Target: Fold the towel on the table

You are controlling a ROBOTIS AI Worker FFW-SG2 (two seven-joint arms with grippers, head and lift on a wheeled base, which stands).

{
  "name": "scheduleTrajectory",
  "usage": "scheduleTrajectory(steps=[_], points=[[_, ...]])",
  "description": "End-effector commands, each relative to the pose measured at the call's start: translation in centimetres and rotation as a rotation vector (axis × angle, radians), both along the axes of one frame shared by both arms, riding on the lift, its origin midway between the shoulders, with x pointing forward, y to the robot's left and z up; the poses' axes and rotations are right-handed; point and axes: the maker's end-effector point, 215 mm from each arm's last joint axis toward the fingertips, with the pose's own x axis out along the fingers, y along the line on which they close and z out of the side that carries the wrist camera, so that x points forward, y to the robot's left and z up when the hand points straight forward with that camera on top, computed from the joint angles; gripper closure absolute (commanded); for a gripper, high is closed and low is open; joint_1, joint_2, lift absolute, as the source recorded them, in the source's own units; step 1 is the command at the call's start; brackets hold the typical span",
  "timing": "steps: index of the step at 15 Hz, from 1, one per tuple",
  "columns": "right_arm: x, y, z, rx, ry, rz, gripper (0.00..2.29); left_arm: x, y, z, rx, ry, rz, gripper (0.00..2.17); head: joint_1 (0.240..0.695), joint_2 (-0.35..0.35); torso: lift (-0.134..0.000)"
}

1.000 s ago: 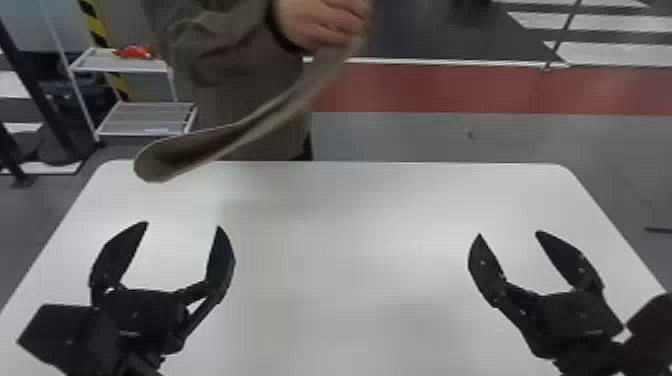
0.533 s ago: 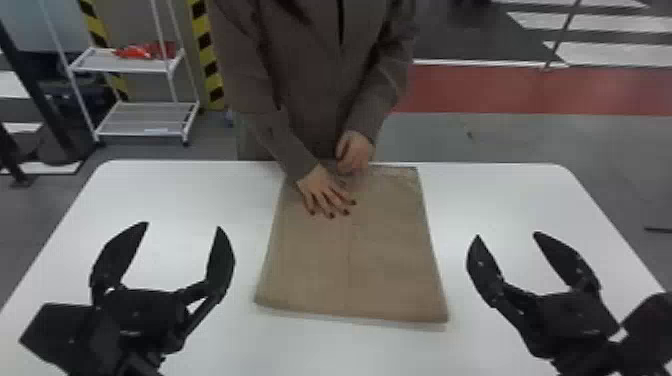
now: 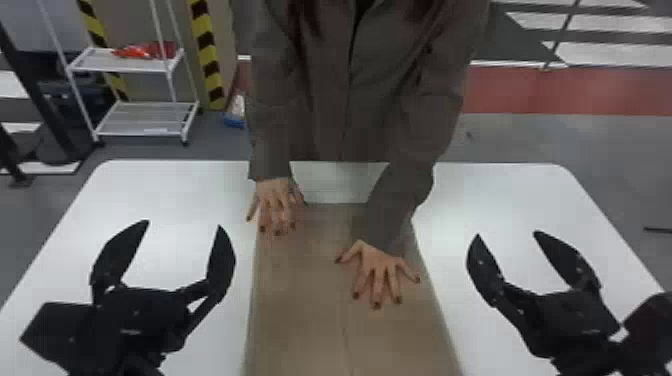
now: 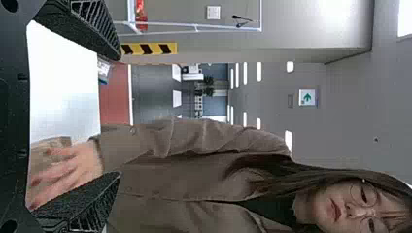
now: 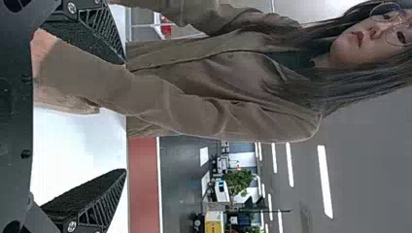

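In the head view the brown towel (image 3: 320,320) lies flat down the middle of the white table (image 3: 175,195), running out at the bottom edge. A person's two hands press on it, one at its far left corner, one nearer its right side. Left of the towel, my left gripper (image 3: 184,225) stands open and apart from it; right of the towel, my right gripper (image 3: 506,234) is also open and holds nothing. The left wrist view has the left gripper (image 4: 119,116) with its fingers spread; the right gripper (image 5: 125,116) in the right wrist view is likewise spread.
The person leans over the table's far edge with both forearms between my two arms. Behind at the left stands a white shelf cart (image 3: 145,120) with a red item (image 3: 145,50) on top.
The towel, held up in a hand at first, was laid on the table and now reaches closer to my side. The person's hands have spread over it. Both arms have kept still.
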Motion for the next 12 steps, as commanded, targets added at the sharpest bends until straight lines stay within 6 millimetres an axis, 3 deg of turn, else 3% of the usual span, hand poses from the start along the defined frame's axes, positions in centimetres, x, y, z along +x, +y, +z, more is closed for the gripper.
scheduleTrajectory(steps=[1, 6, 12], points=[[0.0, 0.0, 0.1, 0.000, -0.001, -0.001, 0.09, 0.0, -0.1, 0.1, -0.002, -0.001, -0.002, 0.03, 0.695, -0.049, -0.109], [0.1, 0.0, -0.1, 0.001, 0.002, -0.001, 0.09, 0.0, 0.2, -0.2, -0.008, 0.004, 0.012, 0.03, 0.695, -0.047, -0.109], [0.0, -0.2, -0.7, 0.001, 0.012, -0.002, 0.09, 1.0, -0.4, -2.1, -0.009, 0.030, -0.007, 0.08, 0.695, -0.053, -0.109]])
